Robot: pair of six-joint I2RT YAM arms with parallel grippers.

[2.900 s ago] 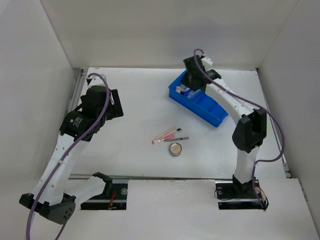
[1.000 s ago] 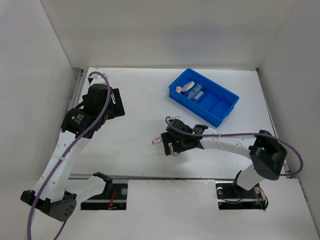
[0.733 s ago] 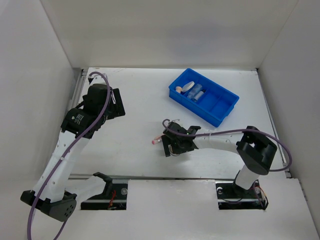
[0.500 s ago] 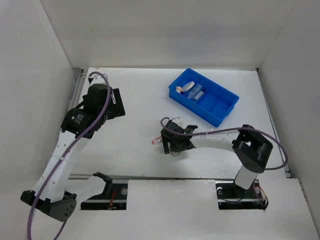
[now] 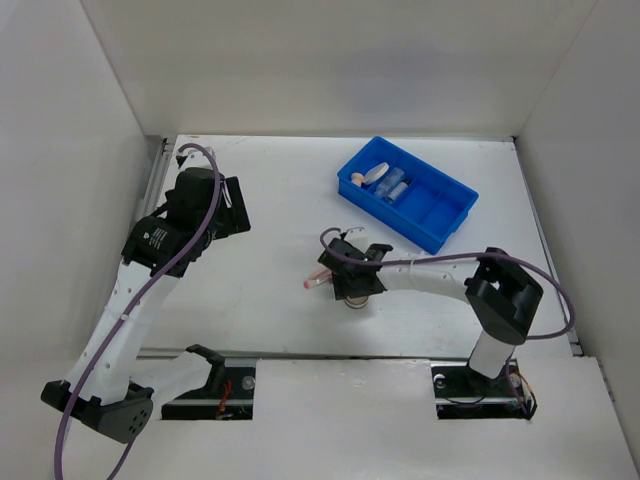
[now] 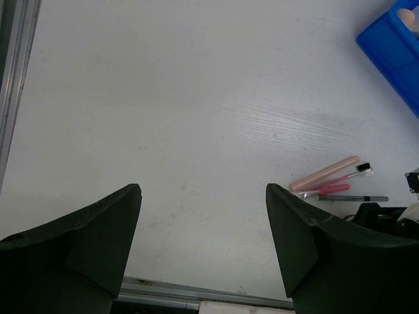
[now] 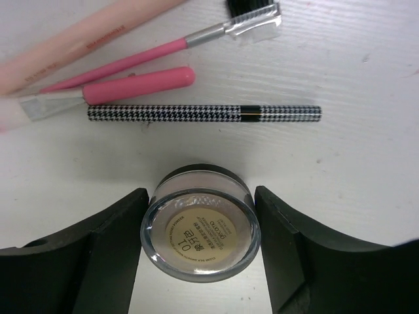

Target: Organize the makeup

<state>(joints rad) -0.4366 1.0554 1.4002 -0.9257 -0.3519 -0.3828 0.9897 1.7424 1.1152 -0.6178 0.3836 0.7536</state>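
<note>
compact (image 7: 200, 229) sits mid-worktop (image 5: 270, 200), upright, lid label up, not lifted. Change: about three seconds back the right claw (image 7: 201, 196) was over the blue bin (image 5: 440, 222); it has since swung to the centre, dropped over the compact and is now open wider than it was then. Now it's pinching the compact, with the pads appearing to touch both sides in the wrist view; whether the grip is firm can't be told. In the top view the claw hides most of the compact. The houndstooth pencil (image 7: 196, 113) lies just beside the compact at 12 o'clock, apart from it. The pink stick (image 7: 137, 85), a thin brush (image 7: 150, 52) and a beige stick (image 7: 78, 39) lie beyond, untouched. The bin is at 1 o'clock from the compact, well apart, with puff (image 5: 357, 179) and vials (image 5: 392, 185) already in its 10 o'clock end compartment. The left claw (image 6: 203, 226) is spread, holding nothing, parked at 10 o'clock and unchanged. Read: the bin drop is done and the compact pick is starting; four long items are left after it. Risk: the pencil is close, so lift straight up.
</note>
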